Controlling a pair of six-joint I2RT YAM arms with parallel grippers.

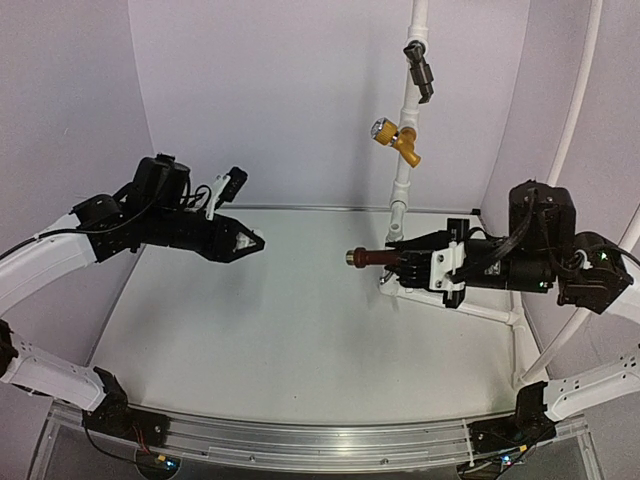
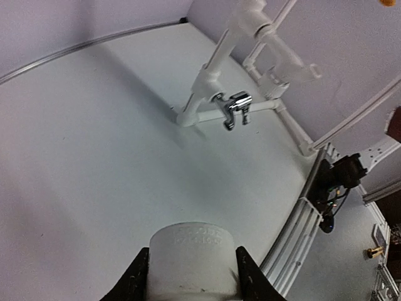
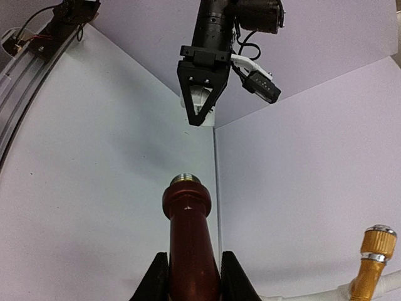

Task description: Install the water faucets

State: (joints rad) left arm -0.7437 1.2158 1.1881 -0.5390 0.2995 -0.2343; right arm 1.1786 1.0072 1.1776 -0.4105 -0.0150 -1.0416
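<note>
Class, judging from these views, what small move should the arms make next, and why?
Probably ease the right tool and its brown faucet toward the white fitting in the left tool: both parts are gripped, facing each other across an open gap.

The dark reddish-brown metal tap (image 3: 188, 244) is smooth and glossy, its twelve o'clock end a duller brass-gold ridged ring. The white plastic elbow fitting (image 2: 194, 257) looks matt, with faint moulded lettering. The small chrome metal faucet (image 2: 233, 108) is mirror-bright. At the tap's four o'clock, the yellow-brass valve (image 3: 373, 257) has a satin sheen. The white table (image 1: 250, 320) is matt.
</note>
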